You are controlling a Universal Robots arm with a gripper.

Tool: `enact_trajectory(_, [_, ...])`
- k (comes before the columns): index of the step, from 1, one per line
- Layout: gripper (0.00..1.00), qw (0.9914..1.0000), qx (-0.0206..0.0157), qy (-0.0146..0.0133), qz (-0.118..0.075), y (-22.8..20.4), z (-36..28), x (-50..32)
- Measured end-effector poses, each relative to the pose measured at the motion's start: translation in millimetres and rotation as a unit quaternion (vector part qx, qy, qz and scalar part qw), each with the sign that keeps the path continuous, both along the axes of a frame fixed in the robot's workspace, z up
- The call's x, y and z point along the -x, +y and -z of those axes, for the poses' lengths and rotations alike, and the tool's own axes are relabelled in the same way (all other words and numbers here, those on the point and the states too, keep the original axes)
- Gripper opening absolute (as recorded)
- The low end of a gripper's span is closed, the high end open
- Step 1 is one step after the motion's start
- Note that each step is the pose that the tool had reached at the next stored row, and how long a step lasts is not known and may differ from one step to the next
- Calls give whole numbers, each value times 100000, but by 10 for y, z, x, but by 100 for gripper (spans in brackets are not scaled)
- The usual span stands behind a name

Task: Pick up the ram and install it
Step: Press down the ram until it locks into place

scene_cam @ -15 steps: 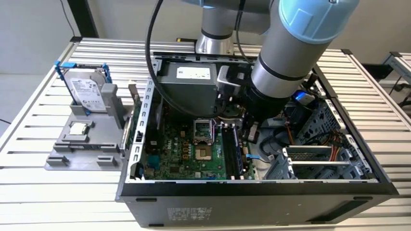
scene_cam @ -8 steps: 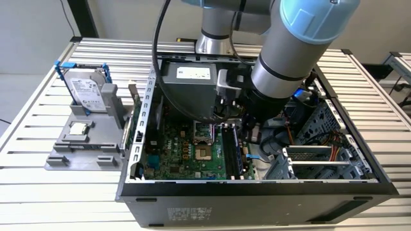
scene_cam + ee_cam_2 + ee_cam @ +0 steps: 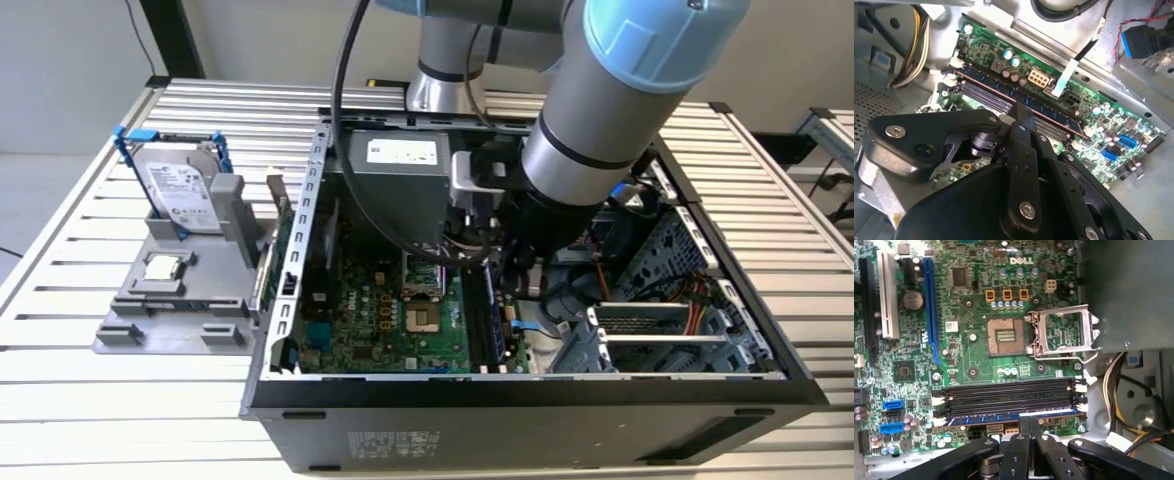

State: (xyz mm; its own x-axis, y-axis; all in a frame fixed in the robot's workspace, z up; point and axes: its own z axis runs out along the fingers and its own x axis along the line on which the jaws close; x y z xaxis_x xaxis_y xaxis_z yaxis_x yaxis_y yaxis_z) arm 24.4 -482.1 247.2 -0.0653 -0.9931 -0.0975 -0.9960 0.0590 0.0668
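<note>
Even, diffuse light fills the exterior view, with the slatted table [image 3: 80, 300] bright and near white and only soft shadow inside the computer case [image 3: 534, 400]. In the first wrist view the motherboard [image 3: 979, 355] is sharp and well lit, while the gripper [image 3: 1029, 430] sits dark and soft-edged. In the second wrist view bare metal of the case glares pale.

Green motherboard [image 3: 979, 355]; blue ram [image 3: 1004, 417]; black tool [image 3: 1026, 432].
</note>
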Motion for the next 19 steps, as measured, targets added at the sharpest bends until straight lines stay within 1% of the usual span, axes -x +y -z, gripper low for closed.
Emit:
enact_trajectory(3, [0, 99987, 0, -41, -1627, -11, 2, 0])
enact_trajectory(7, [0, 99944, 0, -72, -3331, -27, 6, 0])
enact_trajectory(8, [0, 99934, 27, -69, -3631, -33, 5, 0])
enact_trajectory(11, [0, 99930, 27, -57, -3748, -37, 7, -3])
enact_trajectory(13, [0, 99930, 14, -62, -3736, -46, 37, -2])
enact_trajectory(19, [0, 99930, 26, -62, -3737, -50, 146, -2])
